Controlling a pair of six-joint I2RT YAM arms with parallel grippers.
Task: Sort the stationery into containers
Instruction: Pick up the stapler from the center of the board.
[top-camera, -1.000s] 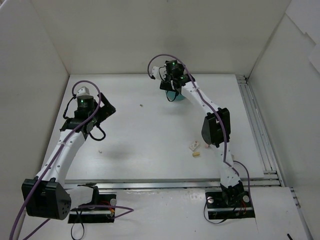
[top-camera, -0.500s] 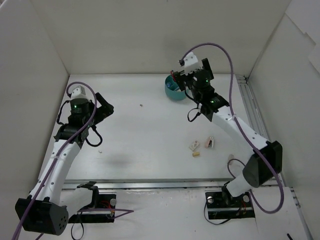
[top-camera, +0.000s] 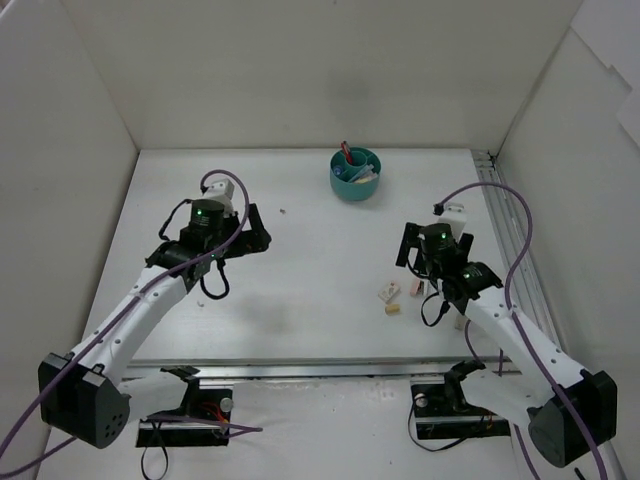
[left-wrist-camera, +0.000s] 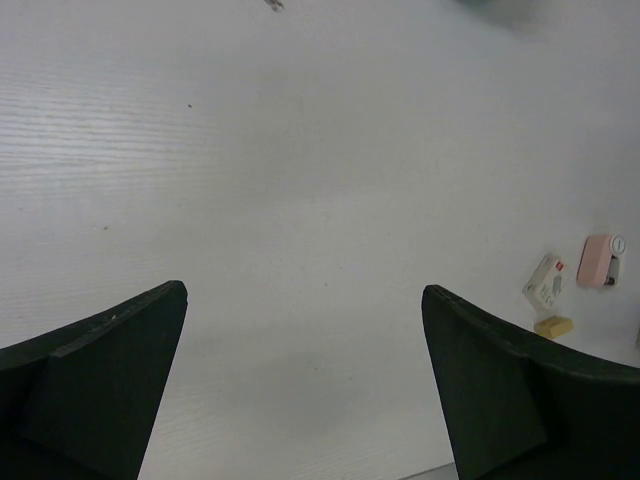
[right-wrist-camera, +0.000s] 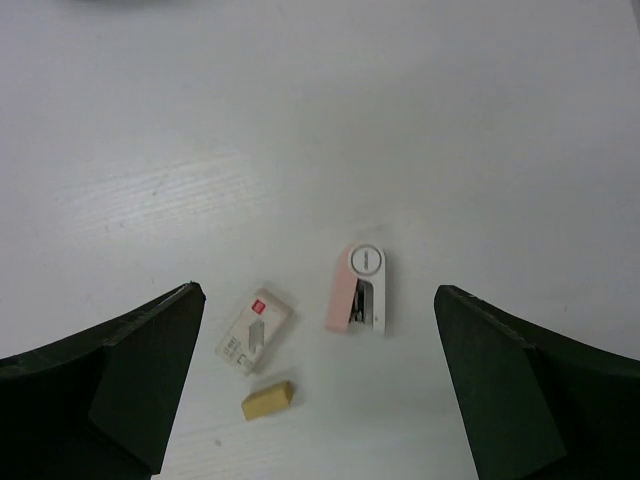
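Note:
The teal cup (top-camera: 356, 176) stands at the back centre and holds a red pen and other pieces. A white eraser block with a red mark (top-camera: 388, 291) (right-wrist-camera: 256, 333), a small cream eraser (top-camera: 392, 309) (right-wrist-camera: 269, 399) and a pink-and-white stapler-like piece (top-camera: 418, 289) (right-wrist-camera: 359, 289) lie on the table right of centre. My right gripper (top-camera: 432, 258) (right-wrist-camera: 318, 289) is open and empty, hovering above these three. My left gripper (top-camera: 252, 237) (left-wrist-camera: 304, 291) is open and empty over bare table left of centre. The three pieces also show in the left wrist view, with the stapler-like piece (left-wrist-camera: 547, 281) at far right.
A tiny speck (top-camera: 283, 211) lies on the table left of the cup. White walls enclose the table on three sides. A metal rail (top-camera: 515, 260) runs along the right edge.
My right arm has pulled back from the cup to the near right, above the small pieces. My left arm has swung right toward the table's middle. The cup is now uncovered.

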